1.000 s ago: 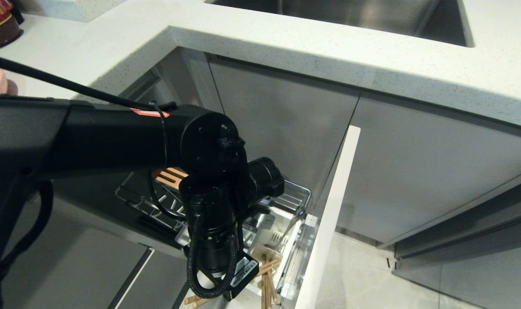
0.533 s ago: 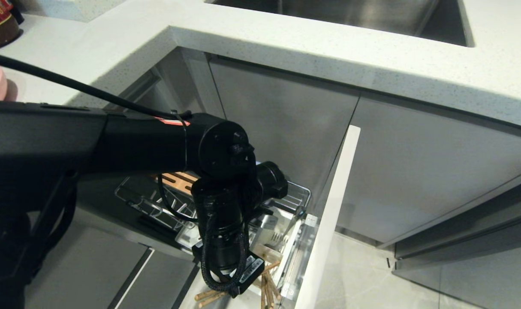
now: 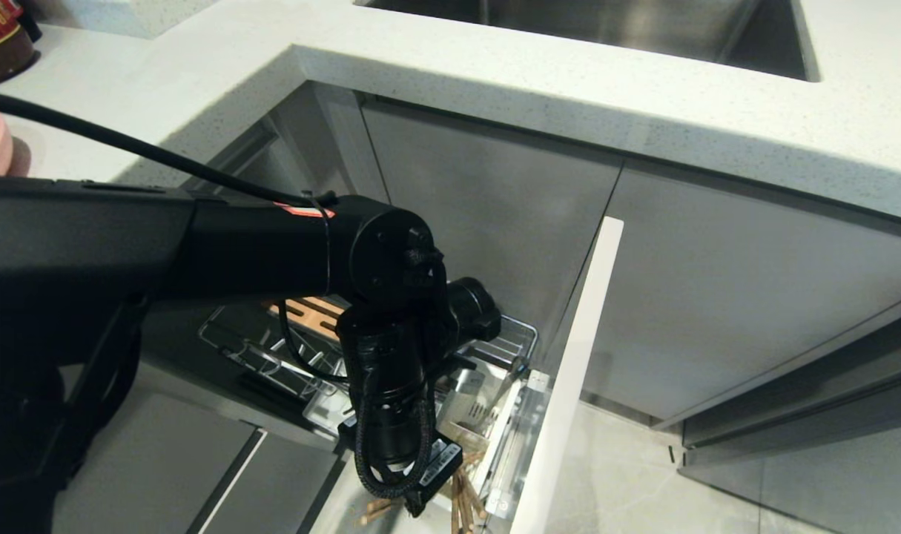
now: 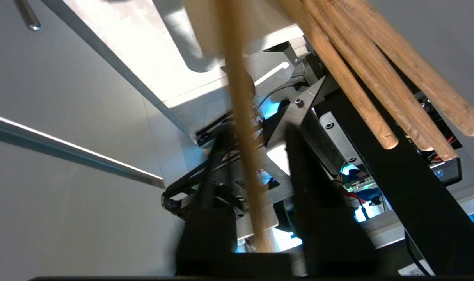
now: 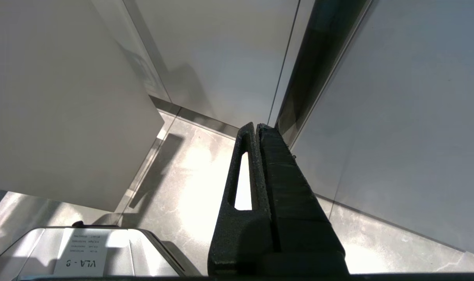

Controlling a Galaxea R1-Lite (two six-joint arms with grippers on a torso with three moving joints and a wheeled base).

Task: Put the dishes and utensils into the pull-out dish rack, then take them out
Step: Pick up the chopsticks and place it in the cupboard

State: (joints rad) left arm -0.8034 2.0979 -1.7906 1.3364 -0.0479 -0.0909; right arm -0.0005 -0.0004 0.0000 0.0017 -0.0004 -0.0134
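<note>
Over the last second the left arm has pushed further out over the pull-out dish rack (image 3: pixel 511 343), its wrist now lower and closer to the white cutlery cup (image 3: pixel 471 409). Left gripper (image 4: pixel 256 203): its fingers stand apart with one chopstick (image 4: pixel 242 128) running between them, though whether they pinch it I can't tell. More chopsticks (image 4: pixel 381 82) fan out just beside it, leaning out of the cup. Right gripper (image 5: pixel 260 187) hangs parked near the floor, fingers pressed together. Risk now: that stick could slip free and drop past the rack's edge if the fingers keep parting, or drag its neighbours out. Room is tight here, with the pale door front (image 3: pixel 576 356) just beside the cup and the counter's edge (image 3: pixel 569 96) overhanging above the rack.
</note>
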